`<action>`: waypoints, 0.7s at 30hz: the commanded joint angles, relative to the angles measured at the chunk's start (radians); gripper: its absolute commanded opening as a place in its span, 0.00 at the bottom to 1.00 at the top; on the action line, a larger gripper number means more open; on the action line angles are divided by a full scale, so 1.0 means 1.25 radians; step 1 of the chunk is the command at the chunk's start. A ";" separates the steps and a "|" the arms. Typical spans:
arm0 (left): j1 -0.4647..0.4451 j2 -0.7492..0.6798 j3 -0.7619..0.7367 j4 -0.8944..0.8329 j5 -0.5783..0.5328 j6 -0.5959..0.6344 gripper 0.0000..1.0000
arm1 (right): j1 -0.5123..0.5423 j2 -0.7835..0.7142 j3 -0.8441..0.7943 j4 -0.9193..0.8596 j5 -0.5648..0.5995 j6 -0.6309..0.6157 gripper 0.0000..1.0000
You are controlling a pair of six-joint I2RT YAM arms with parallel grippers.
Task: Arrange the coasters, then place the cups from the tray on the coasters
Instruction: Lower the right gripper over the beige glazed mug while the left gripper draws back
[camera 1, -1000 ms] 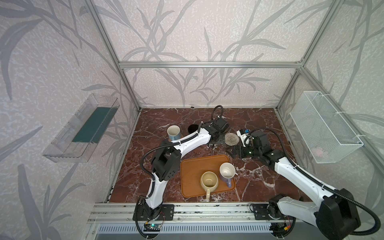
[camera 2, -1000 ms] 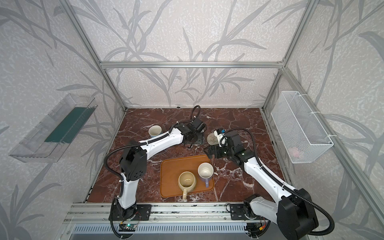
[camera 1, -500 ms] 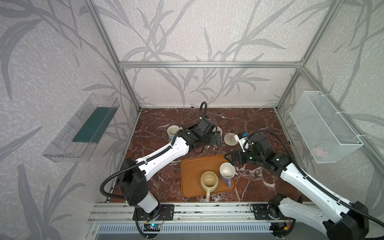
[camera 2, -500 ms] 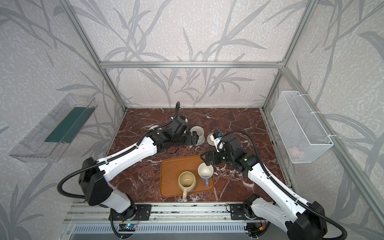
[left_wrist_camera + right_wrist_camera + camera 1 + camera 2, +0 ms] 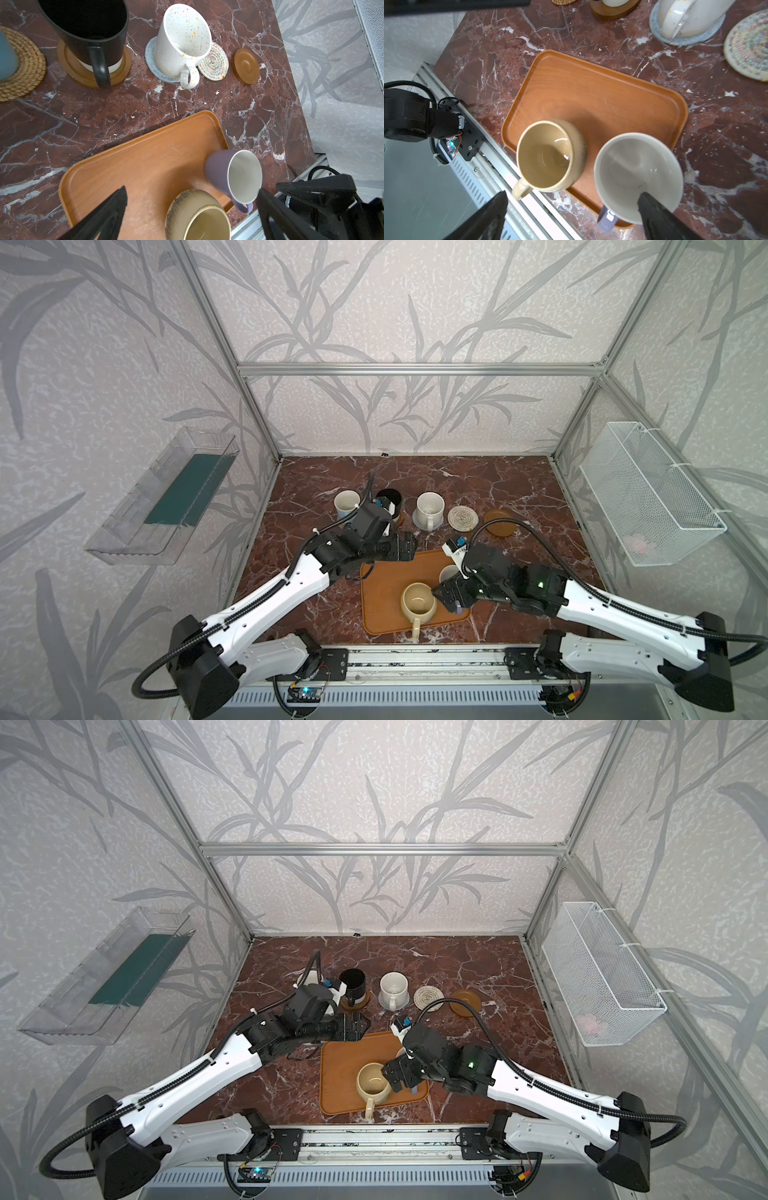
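Right wrist view: right gripper [image 5: 571, 216] wide open, empty, above lavender mug [image 5: 638, 177]; tray [image 5: 591, 93] far half bare.

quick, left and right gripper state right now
left gripper: open, holding nothing, above the tray.
right gripper: open, holding nothing, over the lavender mug.

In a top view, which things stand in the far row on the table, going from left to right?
Light blue cup → black cup → speckled white cup → cream rope coaster → brown coaster.
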 commanded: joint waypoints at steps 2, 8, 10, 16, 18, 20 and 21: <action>0.007 -0.035 -0.056 -0.008 0.094 0.006 0.99 | 0.081 0.016 0.021 -0.022 0.064 0.095 0.95; 0.008 -0.085 -0.097 -0.050 0.102 -0.004 0.99 | 0.179 0.082 0.047 -0.054 0.114 0.175 0.94; 0.010 -0.099 -0.110 -0.057 0.096 -0.021 0.99 | 0.199 0.104 0.046 -0.043 0.109 0.198 0.94; 0.035 -0.120 -0.161 -0.055 0.116 -0.057 0.99 | 0.233 0.174 0.047 -0.002 0.105 0.230 0.90; 0.048 -0.127 -0.177 -0.054 0.133 -0.059 0.99 | 0.245 0.196 0.045 0.007 0.126 0.253 0.90; 0.059 -0.131 -0.194 -0.046 0.149 -0.061 0.99 | 0.254 0.221 0.045 0.024 0.137 0.270 0.90; 0.063 -0.130 -0.201 -0.045 0.152 -0.062 0.99 | 0.259 0.237 0.047 0.039 0.136 0.272 0.89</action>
